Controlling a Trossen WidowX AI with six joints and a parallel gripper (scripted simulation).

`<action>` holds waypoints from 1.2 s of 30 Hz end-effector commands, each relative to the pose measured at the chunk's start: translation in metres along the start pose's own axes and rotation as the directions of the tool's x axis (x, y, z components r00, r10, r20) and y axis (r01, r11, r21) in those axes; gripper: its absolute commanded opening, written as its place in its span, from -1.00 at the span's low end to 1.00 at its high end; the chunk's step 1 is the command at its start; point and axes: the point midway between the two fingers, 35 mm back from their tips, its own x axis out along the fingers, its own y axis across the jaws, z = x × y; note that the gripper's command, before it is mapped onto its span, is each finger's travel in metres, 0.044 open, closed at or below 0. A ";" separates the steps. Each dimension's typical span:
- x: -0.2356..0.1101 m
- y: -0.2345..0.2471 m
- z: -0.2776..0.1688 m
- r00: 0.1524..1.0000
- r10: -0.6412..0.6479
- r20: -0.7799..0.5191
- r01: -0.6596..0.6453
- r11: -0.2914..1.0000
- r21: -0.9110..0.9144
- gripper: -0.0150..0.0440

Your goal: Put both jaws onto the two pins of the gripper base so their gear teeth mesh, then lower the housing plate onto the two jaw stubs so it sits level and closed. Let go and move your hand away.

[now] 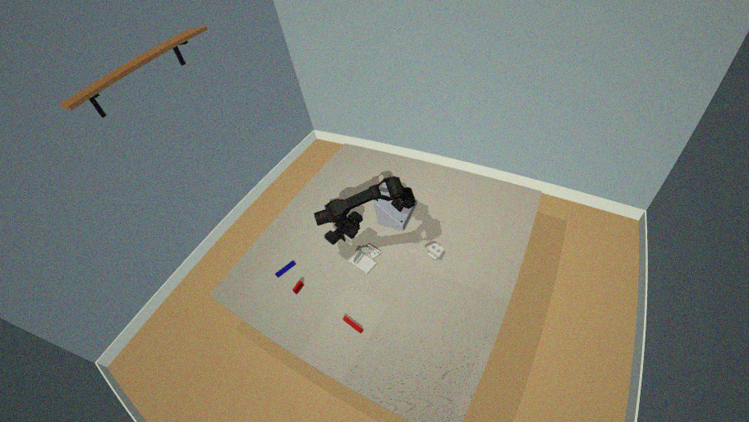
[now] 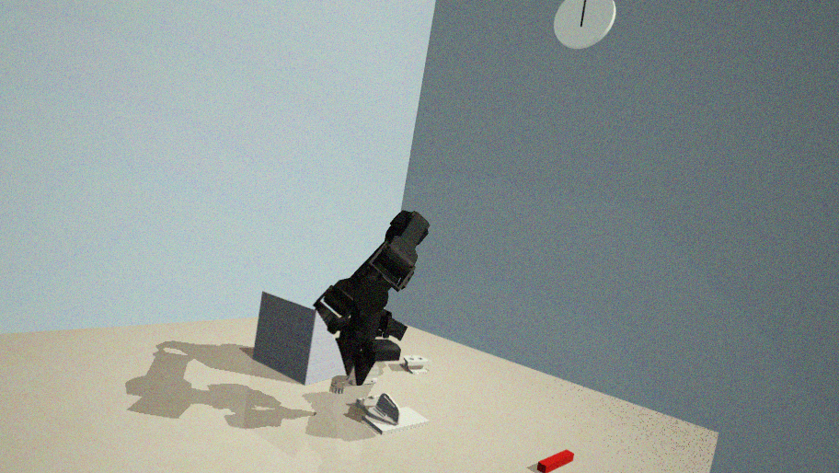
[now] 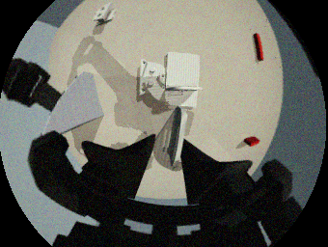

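Your gripper (image 1: 346, 240) (image 2: 359, 380) (image 3: 167, 139) has 1 pale jaw (image 2: 337, 385) (image 3: 177, 140) pinched between its 2 fingers, the toothed end sticking out to one side in the exterior view. Just ahead of your fingertips in the wrist view is the white gripper base (image 1: 365, 263) (image 2: 412, 421) (image 3: 182, 69), with the other jaw (image 2: 387, 409) (image 3: 185, 89) standing at it; you can't tell whether that one is seated on its pin. The housing plate (image 1: 435, 249) (image 2: 416, 362) (image 3: 103, 13) lies well apart, farther ahead and to the wrist view's left. To that view's right are 2 red blocks, 1 long (image 1: 352, 323) (image 2: 555, 461) (image 3: 259, 46) and 1 short (image 1: 298, 286) (image 3: 252, 141).
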 end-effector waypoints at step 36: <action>-0.006 0.029 0.081 1.000 -0.009 0.004 0.004 0.718 0.696 -0.04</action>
